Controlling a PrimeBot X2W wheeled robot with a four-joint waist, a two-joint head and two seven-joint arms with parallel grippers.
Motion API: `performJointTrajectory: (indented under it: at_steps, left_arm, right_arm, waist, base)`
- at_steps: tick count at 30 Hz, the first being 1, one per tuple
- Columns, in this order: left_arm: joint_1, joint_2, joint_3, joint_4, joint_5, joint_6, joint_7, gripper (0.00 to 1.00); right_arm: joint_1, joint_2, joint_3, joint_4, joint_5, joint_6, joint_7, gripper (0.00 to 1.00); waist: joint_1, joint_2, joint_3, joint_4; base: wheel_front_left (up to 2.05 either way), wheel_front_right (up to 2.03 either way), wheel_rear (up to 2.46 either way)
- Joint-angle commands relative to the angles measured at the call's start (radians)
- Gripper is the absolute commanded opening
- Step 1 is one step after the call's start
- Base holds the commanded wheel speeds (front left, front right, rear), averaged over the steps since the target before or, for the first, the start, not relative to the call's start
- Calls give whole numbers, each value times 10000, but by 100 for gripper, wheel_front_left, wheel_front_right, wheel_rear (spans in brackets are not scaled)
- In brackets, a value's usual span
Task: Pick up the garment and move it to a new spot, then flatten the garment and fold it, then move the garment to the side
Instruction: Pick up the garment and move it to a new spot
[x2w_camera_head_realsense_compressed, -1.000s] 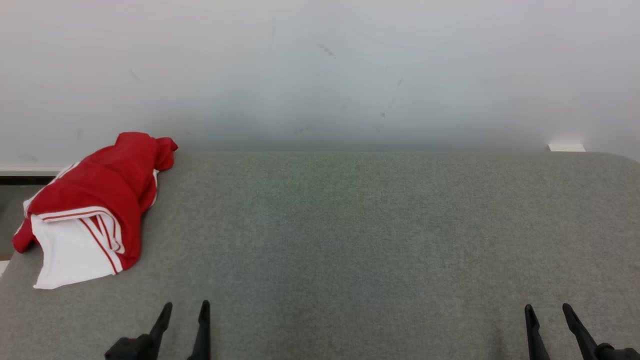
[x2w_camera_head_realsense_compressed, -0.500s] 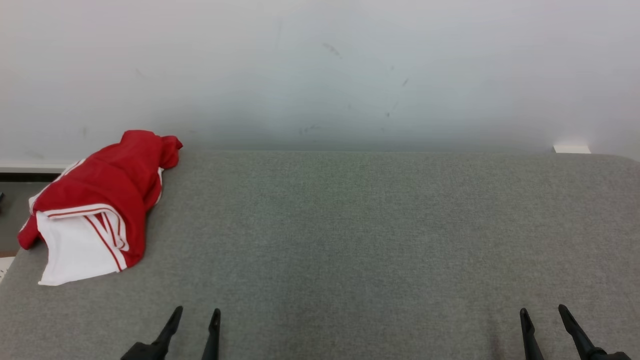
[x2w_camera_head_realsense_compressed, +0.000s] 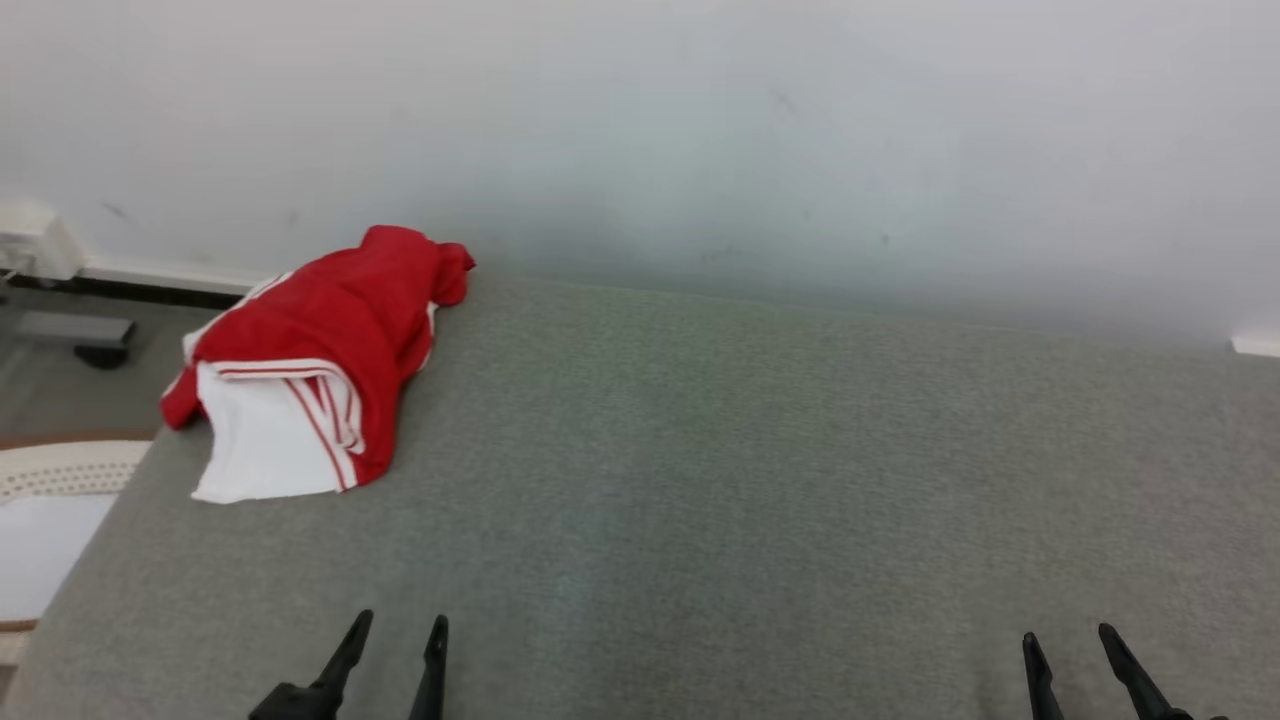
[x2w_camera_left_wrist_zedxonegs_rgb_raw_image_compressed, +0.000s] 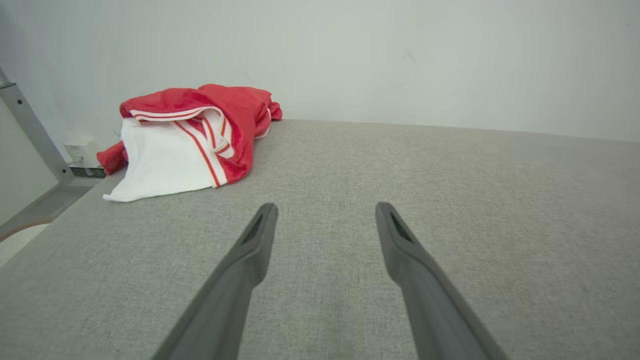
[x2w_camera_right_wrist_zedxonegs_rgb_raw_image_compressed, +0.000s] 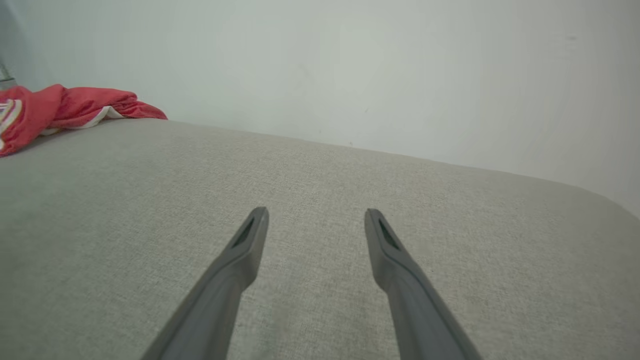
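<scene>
Two empty, wide-open hands: left gripper (x2w_camera_head_realsense_compressed: 402, 620) and right gripper (x2w_camera_head_realsense_compressed: 1065, 633) hover over the table (x2w_camera_head_realsense_compressed: 720, 450). The garment (x2w_camera_head_realsense_compressed: 320, 340) lies bunched at its far left corner, well apart. Pickup is not yet begun, and it probably calls for a leftward reach.

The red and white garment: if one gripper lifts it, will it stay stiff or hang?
The garment lies in soft crumpled folds, so it will probably droop and unfold. It looks thin, likely light.

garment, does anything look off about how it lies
Yes: the garment is crumpled in a heap at the far left corner of the table, and one red end seems to droop past the edge.
</scene>
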Motion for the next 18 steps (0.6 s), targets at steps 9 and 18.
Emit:
performJointTrajectory:
  at_steps: [9,18]
  left_arm:
    - [331,29,239,-114,-65,21,-6,100]
    - [-231,-66,711,-416,-711,-21,-7,100]
  right_arm:
    - [-279,1,559,123,166,-21,-18,100]
    - [-710,-102,966,31,171,-21,-17,100]
  waist:
    - [-1,0,64,1852]
    - [-1,0,749,1987]
  base:
    - [0,0,0]
    - [0,0,0]
